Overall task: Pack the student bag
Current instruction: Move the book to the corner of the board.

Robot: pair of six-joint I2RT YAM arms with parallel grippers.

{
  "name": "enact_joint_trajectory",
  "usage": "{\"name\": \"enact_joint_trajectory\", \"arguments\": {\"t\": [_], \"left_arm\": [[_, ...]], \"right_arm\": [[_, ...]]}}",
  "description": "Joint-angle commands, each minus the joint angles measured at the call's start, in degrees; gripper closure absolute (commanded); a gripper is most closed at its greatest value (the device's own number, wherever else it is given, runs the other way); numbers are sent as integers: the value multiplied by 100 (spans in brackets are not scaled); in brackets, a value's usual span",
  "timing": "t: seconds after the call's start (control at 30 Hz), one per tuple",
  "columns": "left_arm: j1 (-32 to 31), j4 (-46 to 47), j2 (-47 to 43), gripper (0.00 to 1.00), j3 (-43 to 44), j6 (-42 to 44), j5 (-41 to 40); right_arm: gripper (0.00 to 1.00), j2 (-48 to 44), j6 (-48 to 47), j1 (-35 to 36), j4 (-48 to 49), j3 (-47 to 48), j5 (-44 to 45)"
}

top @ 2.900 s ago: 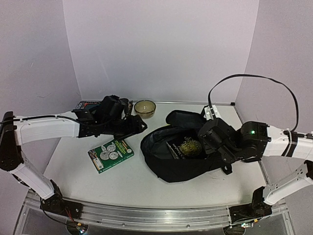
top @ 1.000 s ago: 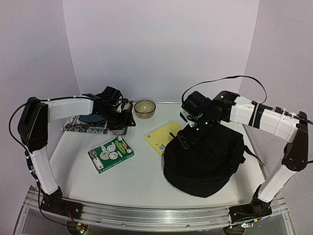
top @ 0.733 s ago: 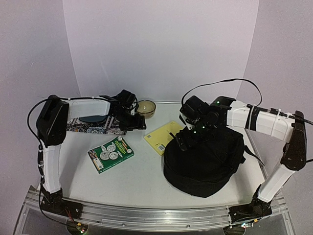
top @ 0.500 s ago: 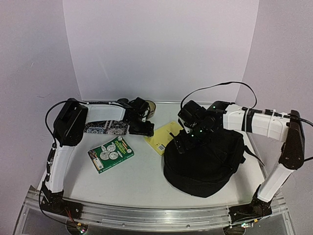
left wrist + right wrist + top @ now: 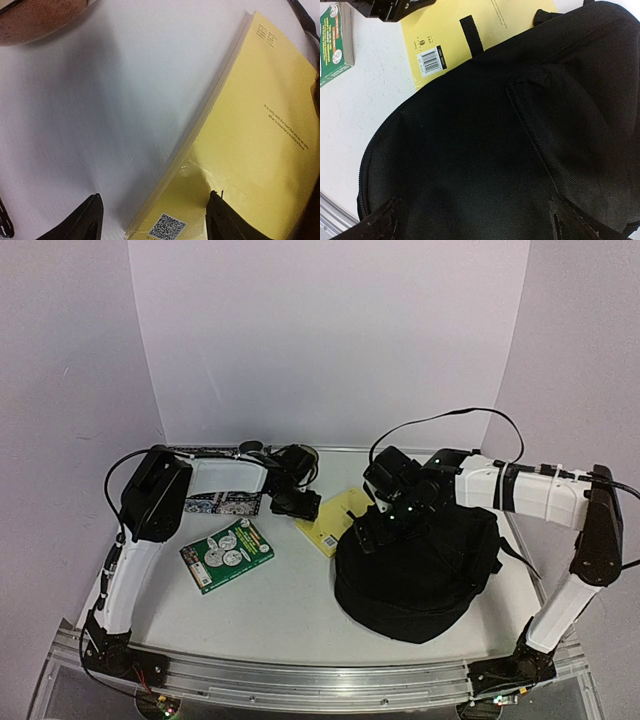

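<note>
Right wrist view: student bag [image 5: 470, 125] directly below the right gripper [image 5: 475, 220], its jaws wide apart and empty.

On the white table [image 5: 290, 615] I see several loose items. A yellow book [image 5: 328, 523] lies flat near the middle, turned at an angle. I read a QR code [image 5: 167, 227] at one of its corners and a barcode [image 5: 432, 60] along another edge. A green book [image 5: 227, 555] with coin pictures lies flat, nearer and to the left, apart from the yellow one. A dark patterned flat item [image 5: 225, 503] lies further left. A brown speckled bowl [image 5: 40, 17] stands beyond the yellow book, not touching it.
</note>
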Motion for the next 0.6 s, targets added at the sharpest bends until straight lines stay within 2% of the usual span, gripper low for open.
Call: {"name": "enact_joint_trajectory", "arguments": {"t": [0.0, 0.13, 0.33, 0.43, 0.57], "left_arm": [[-202, -784, -23, 32, -1061, -193, -226], [-231, -804, -379, 36, -1912, -522, -276], [-296, -805, -997, 40, -2695, -819, -283], [-317, -806, -1331, 40, -2894, -974, -212], [-320, -802, -1713, 37, -2734, -1086, -171]], "right_arm": [[2, 14, 70, -1, -167, -77, -29], [2, 43, 73, -7, -126, -71, -80], [2, 183, 56, 1, -98, 54, -184], [2, 236, 77, -1, -78, 156, -193], [2, 332, 19, -11, -34, 368, -49]]}}
